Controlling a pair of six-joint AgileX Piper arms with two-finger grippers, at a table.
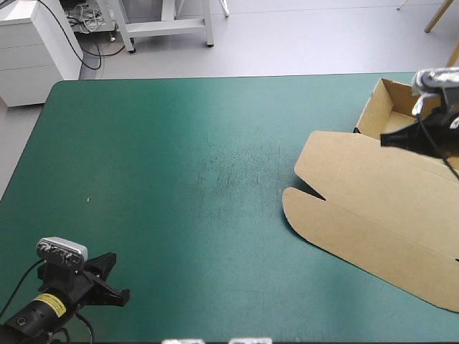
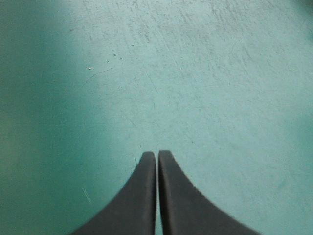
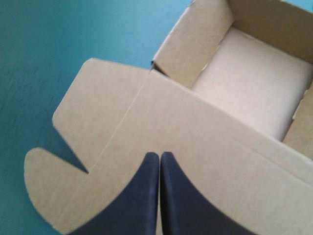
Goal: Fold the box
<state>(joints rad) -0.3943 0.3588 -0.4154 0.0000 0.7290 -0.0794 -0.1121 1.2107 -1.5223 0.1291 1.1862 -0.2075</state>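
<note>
One closed right gripper over box

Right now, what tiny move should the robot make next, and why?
Probably raise the right gripper away from the box. The box already stands as an open tray with its lid lying flat, and that gripper is shut over the lid, gripping nothing.

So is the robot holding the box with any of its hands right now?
No, nothing is held. The left gripper is shut over bare teal-green cover; the right gripper is shut above the flat lid of the box, no board between its jaws.
</note>
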